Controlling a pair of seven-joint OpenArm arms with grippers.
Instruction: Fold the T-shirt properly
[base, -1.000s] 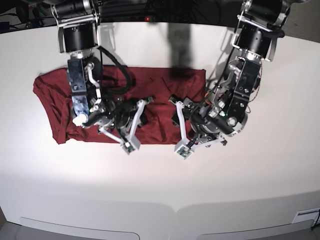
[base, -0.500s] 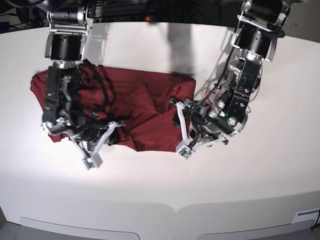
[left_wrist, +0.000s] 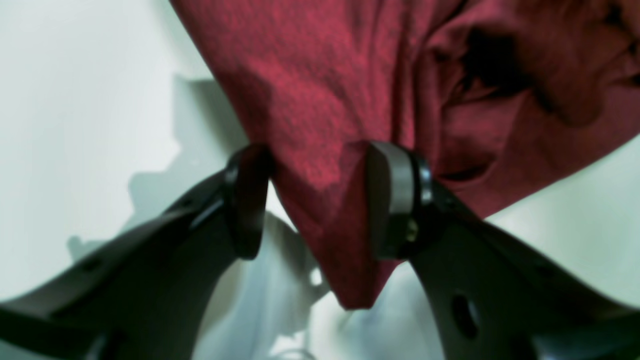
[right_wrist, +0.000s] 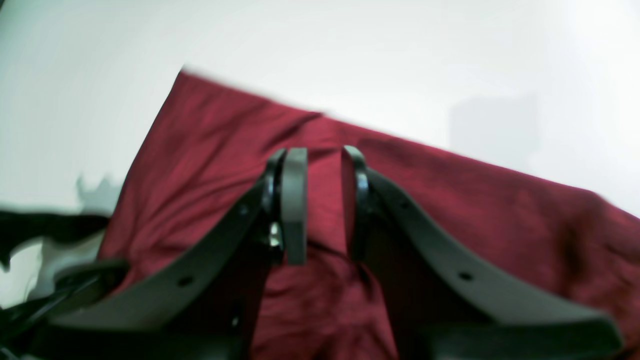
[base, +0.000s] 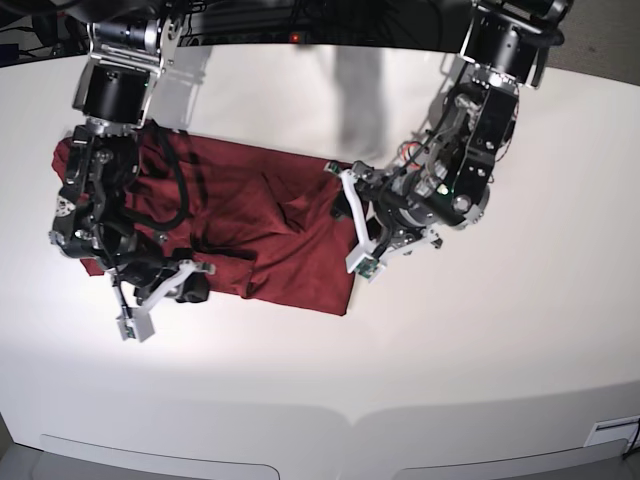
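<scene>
The maroon T-shirt (base: 250, 220) lies bunched and wrinkled on the white table (base: 480, 340). My right gripper (right_wrist: 324, 200) is at the shirt's near-left part in the base view (base: 180, 285). Its jaws stand close together on a raised fold of the shirt (right_wrist: 450, 200). My left gripper (left_wrist: 315, 200) is at the shirt's right edge in the base view (base: 345, 215). Its jaws stand about half open. A pointed corner of the shirt (left_wrist: 325, 75) hangs between its fingers (left_wrist: 395, 200).
The table's far edge (base: 300, 45) runs behind both arm bases. Dark cables (base: 180, 190) loop from the right-wrist arm over the shirt. A seam in the table's front panel (base: 350, 420) runs along the near side.
The right-wrist arm has swung to the base view's left, dragging the shirt with it. The shirt's right edge has shifted left. The left-wrist arm has shifted up and left.
</scene>
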